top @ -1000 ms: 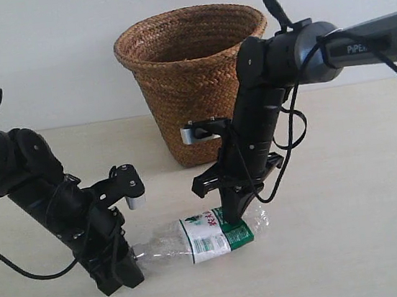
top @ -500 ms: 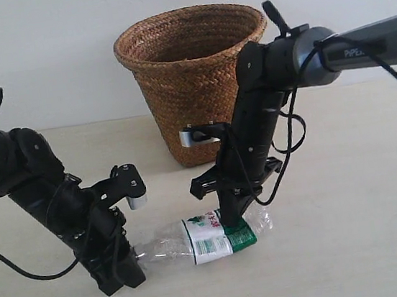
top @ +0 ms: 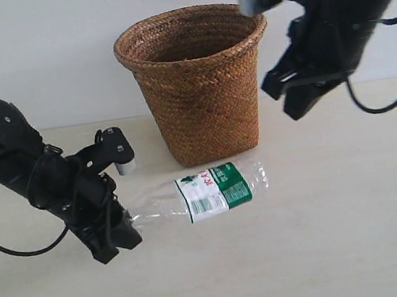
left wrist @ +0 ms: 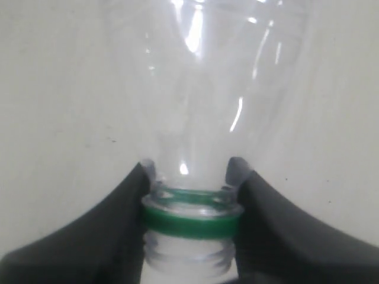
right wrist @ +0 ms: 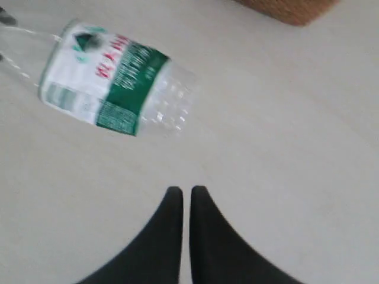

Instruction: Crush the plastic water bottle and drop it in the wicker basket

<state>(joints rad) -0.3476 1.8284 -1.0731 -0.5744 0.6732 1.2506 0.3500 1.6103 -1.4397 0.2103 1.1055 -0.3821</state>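
The plastic water bottle (top: 214,190) is held on its side in the air in front of the wicker basket (top: 198,83), its green-and-white label facing up. My left gripper (top: 125,226) is shut on the bottle's neck. In the left wrist view the fingertips (left wrist: 147,171) clamp the neck of the bottle (left wrist: 207,106) just above a green ring, with bare threads below; no cap shows. My right gripper (top: 298,103) hangs shut and empty in the air to the right of the basket, well above the bottle. In the right wrist view the right gripper (right wrist: 185,192) is apart from the bottle (right wrist: 112,83).
The basket's wide braided rim (top: 188,30) stands open behind the bottle, and its base corner (right wrist: 290,7) shows in the right wrist view. A pale wall rises behind the beige tabletop (top: 327,248).
My right gripper has left the bottle's label end and risen up and to the right, beside the basket rim. The left arm has shifted slightly, still holding the neck; the bottle's base end sits higher.
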